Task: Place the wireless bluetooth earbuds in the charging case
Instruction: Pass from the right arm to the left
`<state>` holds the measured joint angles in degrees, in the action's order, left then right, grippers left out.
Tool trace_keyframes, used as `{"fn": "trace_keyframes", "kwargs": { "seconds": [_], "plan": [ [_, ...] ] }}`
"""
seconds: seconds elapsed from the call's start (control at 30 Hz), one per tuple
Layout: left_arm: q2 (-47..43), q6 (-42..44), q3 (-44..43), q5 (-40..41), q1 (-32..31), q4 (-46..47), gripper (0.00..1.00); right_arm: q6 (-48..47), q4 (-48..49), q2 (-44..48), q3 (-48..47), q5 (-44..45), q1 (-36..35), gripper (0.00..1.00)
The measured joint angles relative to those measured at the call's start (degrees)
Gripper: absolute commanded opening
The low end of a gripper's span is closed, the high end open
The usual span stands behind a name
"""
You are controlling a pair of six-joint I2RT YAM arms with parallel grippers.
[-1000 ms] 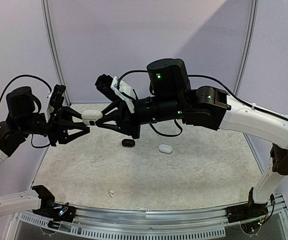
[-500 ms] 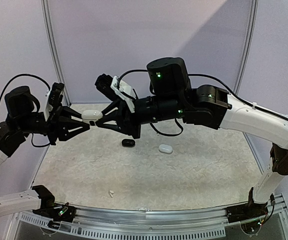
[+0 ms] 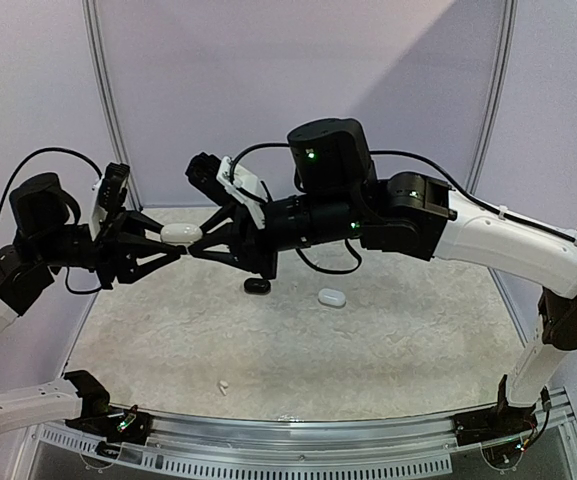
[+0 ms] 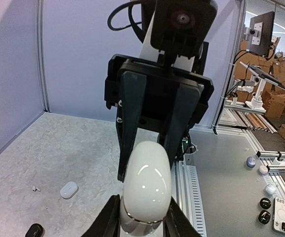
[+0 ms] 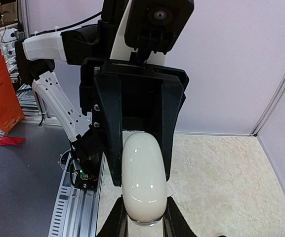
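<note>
My right hand was closed on one glossy white case. My left hand was still closing around one end and my right hand pinched the other, holding it in the air above the black case and somewhat to that case's left. Likely failure: the smooth, rounded shell could slip from such narrow finger contact if either hand pulled or twisted unevenly, and would then drop to the table. Its lid appeared shut, so no bud could enter yet. Count of cases: three, two white and one black, with the second white case lying near the black case on its right. Count of buds: one white earbud, well apart from the black case toward my bases; I could make out no others.
</note>
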<state>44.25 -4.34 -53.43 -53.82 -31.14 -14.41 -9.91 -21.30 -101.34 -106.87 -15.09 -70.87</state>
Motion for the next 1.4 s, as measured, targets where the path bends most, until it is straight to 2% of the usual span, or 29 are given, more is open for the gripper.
{"fn": "trace_keyframes", "kwargs": {
  "seconds": [0.1,0.23,0.33,0.5,0.7,0.87,1.03,1.23,1.4],
  "plan": [
    [0.0,-0.02,0.04,-0.17,0.0,0.24,0.36,0.02,0.26,0.0,0.0,0.0,0.0,0.0],
    [-0.28,-0.09,0.92,-0.66,-0.13,0.44,0.37,0.0,0.83,0.0,0.0,-0.02,0.0,0.0],
    [-0.37,-0.11,1.22,-0.76,-0.22,0.42,0.32,0.0,1.33,0.0,-0.02,-0.02,0.0,0.0],
    [-0.42,-0.22,1.22,-0.7,-0.22,0.5,0.31,0.0,1.44,0.0,-0.02,-0.24,0.0,0.0],
    [-0.39,-0.59,1.22,-0.55,-0.22,0.76,0.25,0.02,1.44,0.0,-0.04,-0.31,0.0,0.0],
    [-0.42,-1.27,1.22,-0.57,-0.22,1.57,0.33,0.17,1.42,-0.02,-0.31,-0.22,0.0,0.0],
    [-0.24,-1.75,1.2,-0.79,-0.31,1.7,0.26,0.2,1.25,-0.2,-0.31,-0.09,0.0,0.0],
    [0.02,-1.29,0.92,-0.39,-0.31,1.46,0.01,0.87,1.18,-0.2,-0.31,-0.22,0.0,0.0],
    [-0.04,-1.25,0.92,-0.35,-0.31,1.29,0.0,0.87,1.14,-0.22,-0.33,-0.22,0.0,0.0]
  ]
}}
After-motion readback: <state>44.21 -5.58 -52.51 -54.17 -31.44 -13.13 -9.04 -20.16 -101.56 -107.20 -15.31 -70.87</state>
